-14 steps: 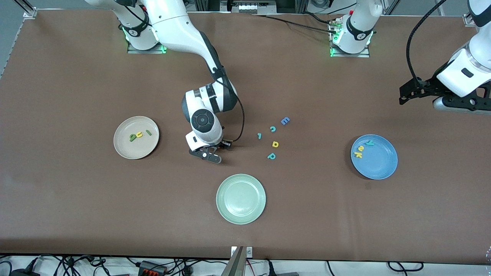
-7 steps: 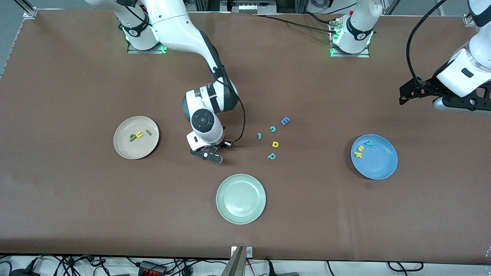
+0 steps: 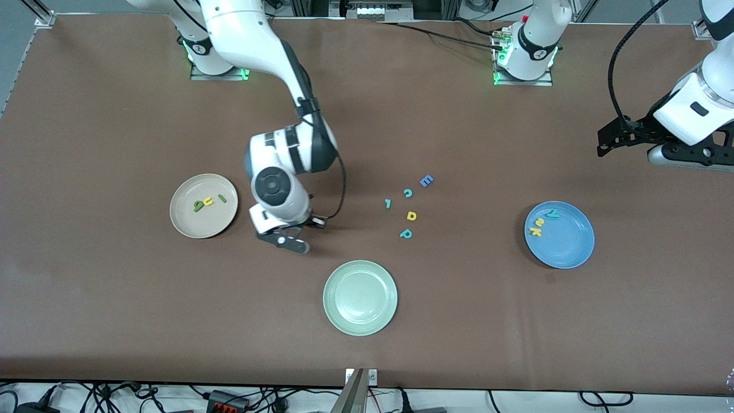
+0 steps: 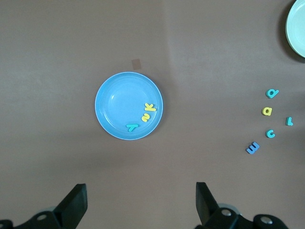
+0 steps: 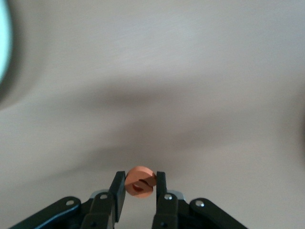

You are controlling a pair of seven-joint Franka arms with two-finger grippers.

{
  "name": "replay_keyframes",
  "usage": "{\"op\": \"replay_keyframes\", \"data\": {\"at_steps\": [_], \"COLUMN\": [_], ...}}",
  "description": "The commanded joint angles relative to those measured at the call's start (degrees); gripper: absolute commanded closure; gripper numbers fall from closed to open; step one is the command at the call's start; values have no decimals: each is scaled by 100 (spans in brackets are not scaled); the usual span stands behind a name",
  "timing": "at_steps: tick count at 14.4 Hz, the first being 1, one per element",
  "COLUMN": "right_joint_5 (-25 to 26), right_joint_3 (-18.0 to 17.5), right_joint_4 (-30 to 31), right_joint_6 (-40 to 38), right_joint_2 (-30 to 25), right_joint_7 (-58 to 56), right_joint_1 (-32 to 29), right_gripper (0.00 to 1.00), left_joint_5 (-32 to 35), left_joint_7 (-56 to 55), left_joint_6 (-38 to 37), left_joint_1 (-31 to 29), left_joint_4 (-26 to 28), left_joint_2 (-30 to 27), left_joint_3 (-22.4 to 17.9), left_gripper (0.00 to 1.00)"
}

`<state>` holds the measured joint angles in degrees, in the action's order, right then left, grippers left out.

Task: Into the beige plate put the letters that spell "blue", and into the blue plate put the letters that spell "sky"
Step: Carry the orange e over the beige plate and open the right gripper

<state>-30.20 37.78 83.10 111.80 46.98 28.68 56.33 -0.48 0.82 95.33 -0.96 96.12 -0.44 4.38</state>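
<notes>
Probably a robotics lab: bolted arm bases point(image 3: 217, 57), floor cables point(image 3: 229, 397).

The whole table point(image 3: 114, 321) is seen from a high front camera facing the two arm bases, steeply downward, from well above. The left wrist view is taken from high over the left arm's end of the table, straight down; the blue plate point(image 4: 128, 105), the loose letters and the pale green plate's point(image 4: 296, 28) edge are shared with the front view point(image 3: 559, 234). The right wrist view is taken very near the tabletop, past its own fingertips, and only bare table and the pale green plate's edge are shared.
</notes>
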Motion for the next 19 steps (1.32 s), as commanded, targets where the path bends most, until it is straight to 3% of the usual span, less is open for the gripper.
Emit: {"op": "replay_keyframes", "data": {"at_steps": [1, 5, 10, 19], "right_joint_5": [-56, -47, -47, -82], "right_joint_3": [544, 1187, 1197, 1171], "right_joint_4": [276, 944, 1121, 1560], "right_joint_6": [-798, -897, -774, -98], "right_joint_2": [-189, -180, -110, 22], "right_joint_7": [-1097, -2872, -3974, -4449], "right_joint_1": [9, 36, -421, -448], "right_gripper": [91, 90, 89, 84], "left_joint_5": [21, 21, 21, 21], "left_joint_7": [67, 67, 67, 67], "left_joint_6": [-93, -93, -93, -93], "left_joint_1": [-19, -19, -19, -27], "left_joint_4": [-32, -32, -32, -32], "left_joint_2": [-44, -44, -44, -44], "left_joint_3": [1, 1, 1, 1], "left_gripper": [0, 0, 0, 0]}}
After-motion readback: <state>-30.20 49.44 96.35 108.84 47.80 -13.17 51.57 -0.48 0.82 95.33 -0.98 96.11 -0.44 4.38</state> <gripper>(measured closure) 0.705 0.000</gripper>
